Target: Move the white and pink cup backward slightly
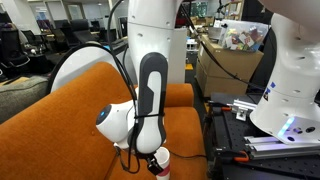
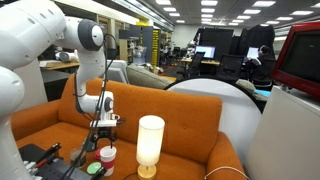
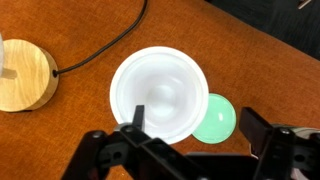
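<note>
My pincer (image 3: pixel 192 135) gapes empty, off-center lower right; dropping now could knock the white and pink cup (image 3: pixel 160 92) over.

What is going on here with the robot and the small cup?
The robot arm reaches down over the white and pink cup on the orange surface. Its gripper is open, held just above the cup and not yet closed on it. A glowing lamp and a small green round object sit close beside the cup.
</note>
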Action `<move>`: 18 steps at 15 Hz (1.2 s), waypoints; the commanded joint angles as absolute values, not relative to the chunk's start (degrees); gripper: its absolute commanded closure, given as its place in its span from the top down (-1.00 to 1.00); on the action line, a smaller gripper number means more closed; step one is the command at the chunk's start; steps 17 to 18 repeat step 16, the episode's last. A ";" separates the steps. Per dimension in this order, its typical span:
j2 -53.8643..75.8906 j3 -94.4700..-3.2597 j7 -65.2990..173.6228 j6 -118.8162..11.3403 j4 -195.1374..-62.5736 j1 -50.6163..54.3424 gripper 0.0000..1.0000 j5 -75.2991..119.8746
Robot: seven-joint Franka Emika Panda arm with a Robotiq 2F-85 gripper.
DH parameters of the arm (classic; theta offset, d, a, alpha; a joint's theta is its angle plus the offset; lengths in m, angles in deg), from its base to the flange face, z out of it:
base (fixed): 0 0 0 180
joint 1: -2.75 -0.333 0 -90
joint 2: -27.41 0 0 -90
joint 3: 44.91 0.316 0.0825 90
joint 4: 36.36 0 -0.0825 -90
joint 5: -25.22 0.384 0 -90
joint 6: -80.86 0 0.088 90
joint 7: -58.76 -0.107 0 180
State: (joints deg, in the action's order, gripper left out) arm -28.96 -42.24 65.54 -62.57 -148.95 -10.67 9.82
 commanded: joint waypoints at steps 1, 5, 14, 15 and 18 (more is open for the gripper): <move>-23.39 -42.84 63.74 -63.30 -154.16 -11.92 1.00 8.51; -18.05 -42.87 61.97 -65.17 -158.48 -13.57 1.00 7.74; -16.02 -41.48 62.10 -66.33 -159.88 -13.50 1.00 8.77; -16.14 -41.49 62.10 -66.33 -159.85 -13.50 1.00 8.77; -16.27 -41.49 62.11 -66.33 -159.75 -13.49 1.00 8.77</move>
